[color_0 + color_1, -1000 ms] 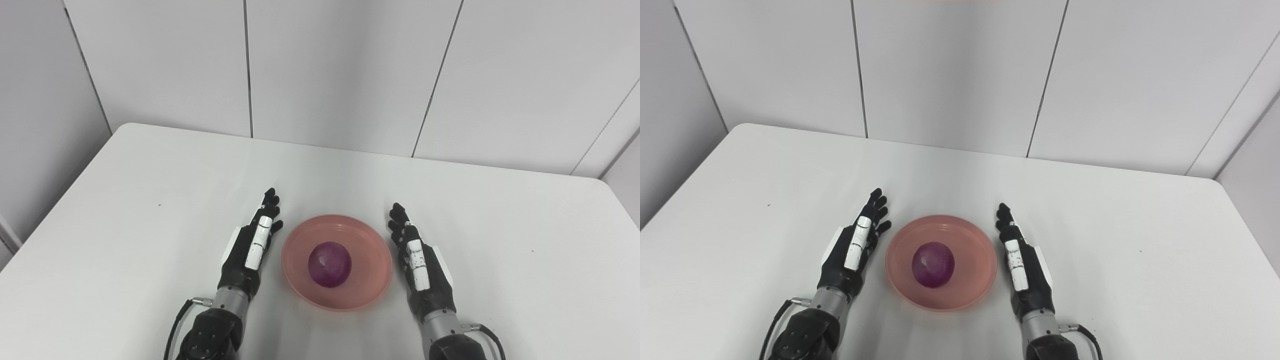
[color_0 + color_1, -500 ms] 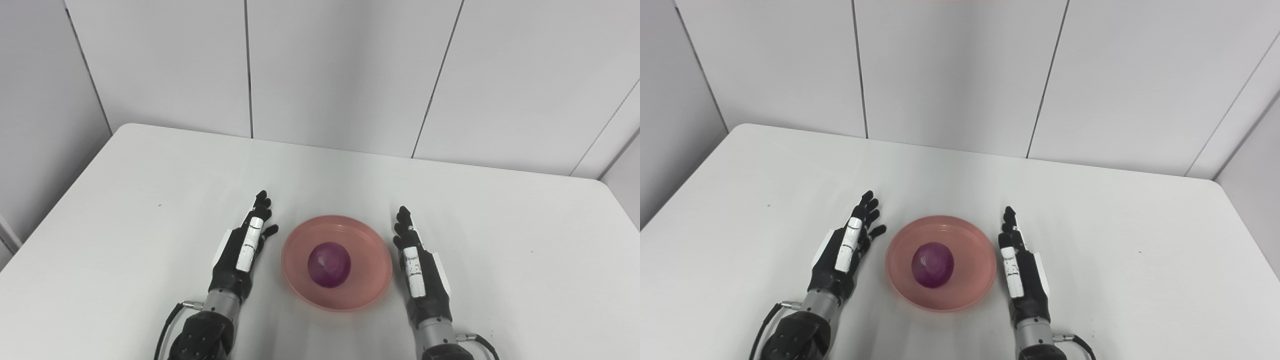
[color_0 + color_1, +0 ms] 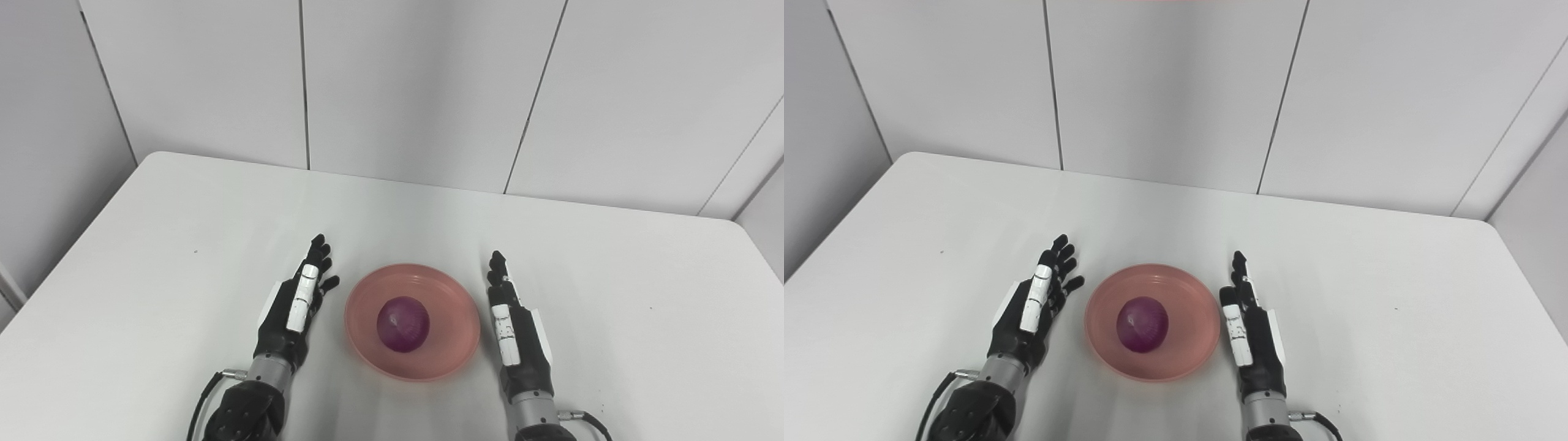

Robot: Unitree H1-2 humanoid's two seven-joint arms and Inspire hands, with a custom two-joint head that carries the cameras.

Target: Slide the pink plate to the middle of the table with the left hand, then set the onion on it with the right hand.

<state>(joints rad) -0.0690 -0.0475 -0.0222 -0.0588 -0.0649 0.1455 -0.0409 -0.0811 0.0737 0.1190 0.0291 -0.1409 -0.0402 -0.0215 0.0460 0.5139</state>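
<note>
Two black-and-white robot hands, left hand [image 3: 293, 309] and right hand [image 3: 516, 340], flank the shallow round pink plate [image 3: 454, 358] mid-table, fingers spread, empty; the round purple onion [image 3: 402, 324] sits on it.

I'm looking at what seems a lab or test booth: a plain white table [image 3: 184, 257] with rounded corners, boxed in by bare grey wall panels [image 3: 416, 86] with thin seams, nothing domestic around it.

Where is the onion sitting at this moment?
The onion rests in the middle of the pink plate, near the table's front centre, between the open left hand and right hand.
</note>
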